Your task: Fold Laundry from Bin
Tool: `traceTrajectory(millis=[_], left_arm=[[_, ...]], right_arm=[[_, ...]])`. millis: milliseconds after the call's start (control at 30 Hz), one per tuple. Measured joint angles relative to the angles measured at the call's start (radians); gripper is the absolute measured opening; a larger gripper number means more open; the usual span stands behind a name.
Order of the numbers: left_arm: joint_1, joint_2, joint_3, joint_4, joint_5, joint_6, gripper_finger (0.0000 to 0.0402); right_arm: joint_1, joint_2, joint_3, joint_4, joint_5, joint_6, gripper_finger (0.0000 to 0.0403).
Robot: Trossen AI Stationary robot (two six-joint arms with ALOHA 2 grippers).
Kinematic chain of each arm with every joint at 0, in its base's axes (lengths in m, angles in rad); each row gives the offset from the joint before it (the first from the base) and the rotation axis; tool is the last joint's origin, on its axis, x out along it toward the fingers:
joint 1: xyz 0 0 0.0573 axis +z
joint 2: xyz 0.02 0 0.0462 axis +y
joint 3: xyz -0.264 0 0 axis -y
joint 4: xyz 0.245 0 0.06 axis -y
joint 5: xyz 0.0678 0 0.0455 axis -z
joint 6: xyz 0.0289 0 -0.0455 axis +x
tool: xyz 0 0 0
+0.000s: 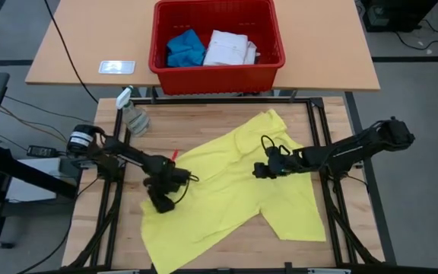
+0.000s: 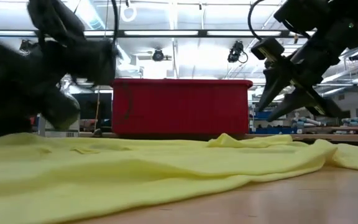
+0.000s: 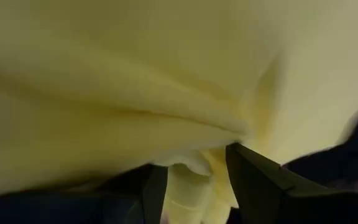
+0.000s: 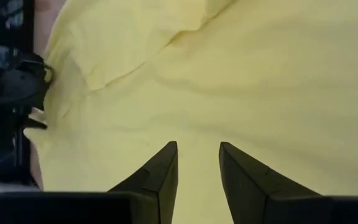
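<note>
The bright yellow T-shirt [image 1: 234, 190] lies spread, slightly rumpled, on the near wooden table; it also shows in the low view [image 2: 166, 174]. My left gripper [image 1: 162, 199] is low at the shirt's left edge, with a bunch of its cloth between the fingers [image 3: 194, 158]. My right gripper [image 1: 261, 169] hovers open above the shirt's middle, clear of the cloth in the low view [image 2: 278, 102] and in its own wrist view [image 4: 197, 146]. The red bin [image 1: 217, 74] stands on the far tan table and holds the blue piece [image 1: 185, 49] and the white shirt [image 1: 230, 47]. The dark grey piece is not in view. My left gripper has a small fold of the yellow T-shirt [image 3: 191, 177] between its two fingers, at the shirt's left edge. The fingers come in low, from the table's left side. The rest of the shirt lies slack on the table; how many layers are held cannot be told.
A clear spray bottle [image 1: 133, 114] lies at the wooden table's far left corner. A small white card [image 1: 117, 67] lies on the tan table left of the bin. Bare wood shows at the near left and far middle of the wooden table.
</note>
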Motion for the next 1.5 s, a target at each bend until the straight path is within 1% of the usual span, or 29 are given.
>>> traceTrajectory(millis=[67,133,233,300,367,500,600,700,800,933,1000,1133,1233,1300,1367,1400,1433,1500], left_arm=[[-0.042,0.002,-0.008,0.170,-0.005,-0.144,0.0171],[-0.088,0.007,-0.014,0.300,-0.045,-0.291,0.0171],[-0.170,0.023,-0.014,0.442,-0.125,-0.523,0.0171],[-0.232,0.027,-0.014,0.503,-0.192,-0.653,0.0171],[-0.297,0.028,-0.014,0.544,-0.252,-0.780,0.0171],[-0.439,0.034,-0.012,0.609,-0.316,-1.049,0.0171],[-0.551,0.038,0.017,0.646,-0.422,-1.237,0.0171],[-0.640,0.044,0.064,0.648,-0.511,-1.363,0.0171],[-0.708,0.045,0.122,0.591,-0.539,-1.438,0.0172],[-0.747,0.042,0.204,0.474,-0.536,-1.434,0.0172],[-0.749,0.042,0.232,0.390,-0.534,-1.403,0.0172],[-0.731,0.003,0.245,0.246,-0.525,-1.291,0.0172],[-0.695,-0.042,0.247,0.109,-0.526,-1.158,0.0172],[-0.662,-0.071,0.247,0.031,-0.528,-1.050,0.0171],[-0.627,-0.094,0.243,-0.053,-0.533,-0.943,0.0165],[-0.603,-0.104,0.230,-0.059,-0.535,-0.892,0.0161],[-0.578,-0.111,0.208,-0.035,-0.536,-0.841,0.0157],[-0.531,-0.120,0.143,0.071,-0.540,-0.753,0.0149]], right_arm=[[0.013,0.001,0.000,-0.002,-0.003,-0.045,0.0125],[0.041,0.003,0.000,-0.001,-0.003,-0.076,0.0125],[0.104,0.005,0.000,-0.007,-0.004,-0.100,0.0125],[0.151,0.004,0.000,-0.006,0.006,-0.113,0.0125],[0.198,0.005,0.000,-0.007,0.026,-0.116,0.0125],[0.268,0.013,0.000,-0.008,0.076,-0.117,0.0125],[0.295,0.027,0.000,-0.005,0.083,-0.117,0.0125],[0.319,0.053,0.000,0.024,0.079,-0.117,0.0125],[0.351,0.085,0.000,0.082,0.082,-0.116,0.0125],[0.399,0.121,0.000,0.204,0.122,-0.076,0.0125],[0.422,0.126,0.000,0.240,0.143,-0.053,0.0125],[0.465,0.122,0.000,0.224,0.213,0.033,0.0125],[0.479,0.135,0.001,0.193,0.254,0.110,0.0125],[0.456,0.158,0.001,0.145,0.255,0.154,0.0125],[0.399,0.196,0.001,0.142,0.228,0.174,0.0125],[0.369,0.216,0.001,0.154,0.208,0.177,0.0125],[0.342,0.238,0.004,0.167,0.197,0.179,0.0125],[0.299,0.291,0.036,0.166,0.187,0.175,0.0125]])
